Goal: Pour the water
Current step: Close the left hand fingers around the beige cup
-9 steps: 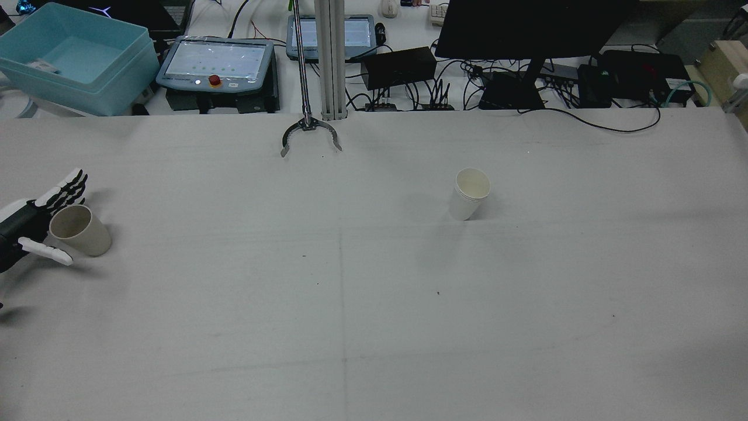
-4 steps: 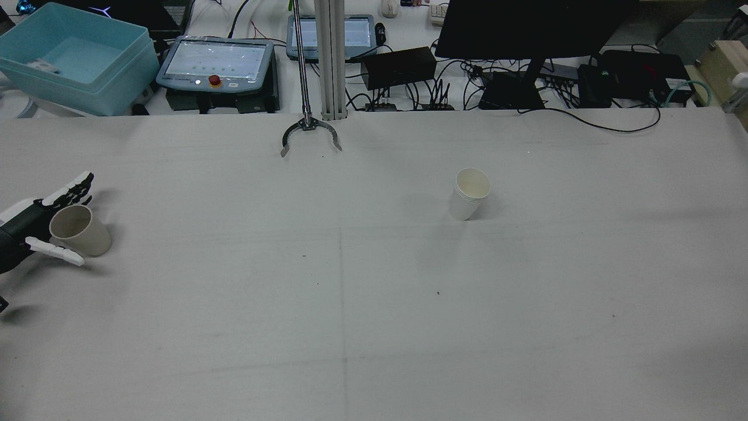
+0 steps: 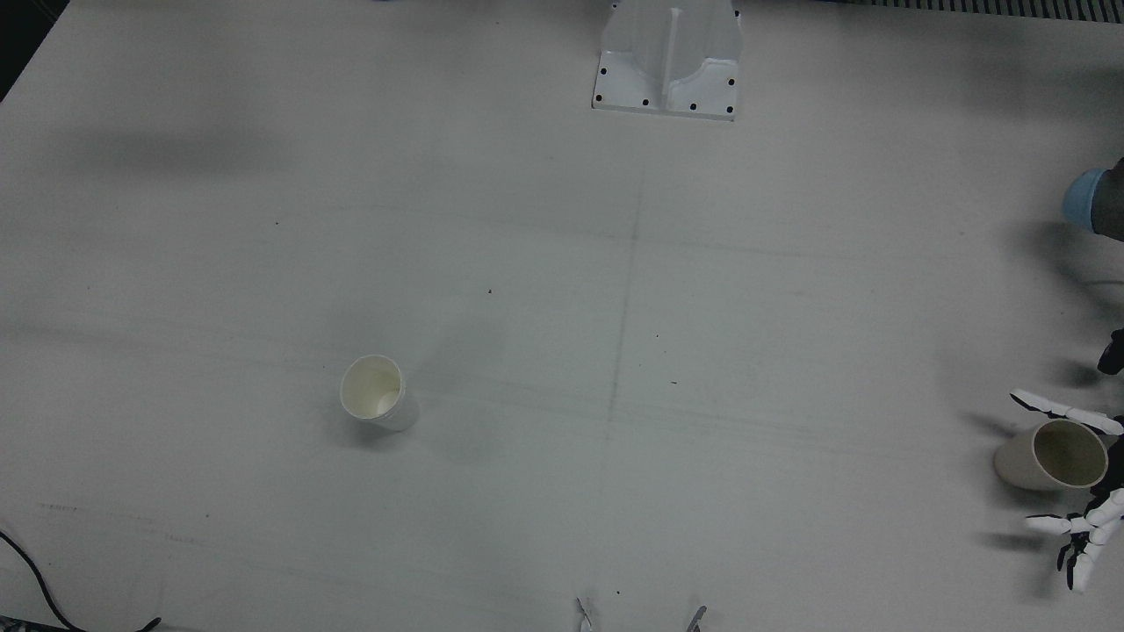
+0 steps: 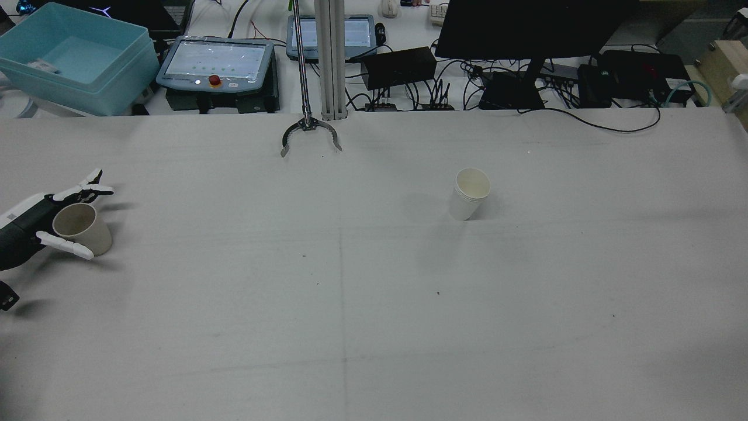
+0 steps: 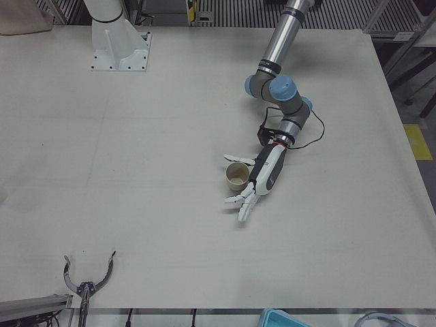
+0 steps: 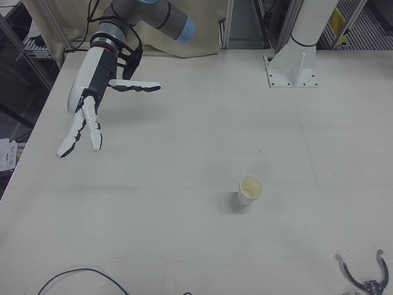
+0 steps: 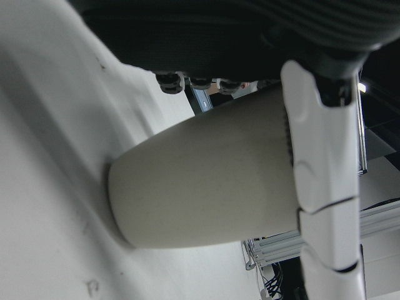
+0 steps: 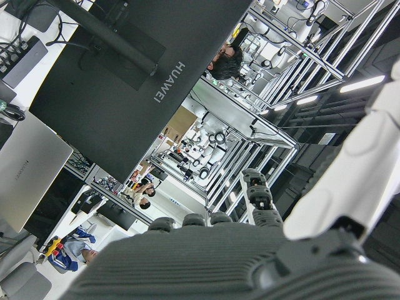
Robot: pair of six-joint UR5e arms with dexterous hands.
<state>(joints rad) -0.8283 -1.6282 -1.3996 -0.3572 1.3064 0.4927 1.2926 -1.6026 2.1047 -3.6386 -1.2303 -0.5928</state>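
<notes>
As both stand upright, beige cup [image 4: 82,227], white cup [image 4: 469,193]

Beige cup [image 4: 82,227] and white cup [image 4: 469,193], upright, well apart.

Counted on the table: two paper cups, one beige [image 4: 82,228] at far left, one white [image 4: 469,193] right of centre; one grabber claw [image 4: 310,135].

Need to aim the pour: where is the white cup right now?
In the rear view the white cup stands upright right of the table's centre, alone, far from the left hand and its tan cup.
</notes>
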